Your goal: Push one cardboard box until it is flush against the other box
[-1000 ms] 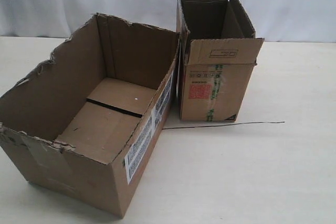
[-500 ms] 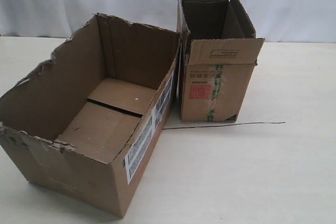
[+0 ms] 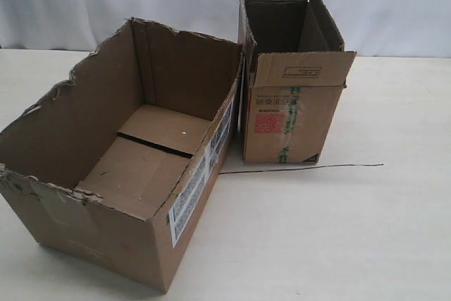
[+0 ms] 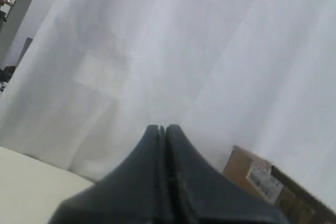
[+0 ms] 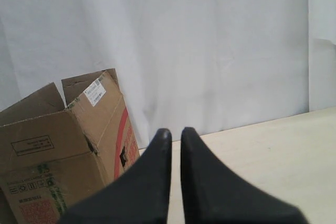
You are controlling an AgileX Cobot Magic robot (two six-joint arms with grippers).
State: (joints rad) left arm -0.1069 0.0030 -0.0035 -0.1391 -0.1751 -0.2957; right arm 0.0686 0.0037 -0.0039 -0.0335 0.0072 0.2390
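Observation:
The wide cardboard box (image 3: 120, 174), with torn top edges and a white barcode label (image 3: 201, 185), stands open at the left. The other box (image 3: 289, 103), narrow with a red label (image 3: 268, 122), stands at the back right. The wide box's far corner reaches the narrow box's side; a wedge of table shows between them toward the front. Neither gripper appears in the exterior view. My left gripper (image 4: 161, 128) is shut on nothing, with a brown box corner (image 4: 273, 187) beside it. My right gripper (image 5: 176, 132) is shut and empty, beside the narrow box (image 5: 52, 161).
A thin dark wire (image 3: 303, 168) lies on the pale table (image 3: 338, 244) in front of the narrow box. A white curtain (image 3: 394, 5) hangs behind the table.

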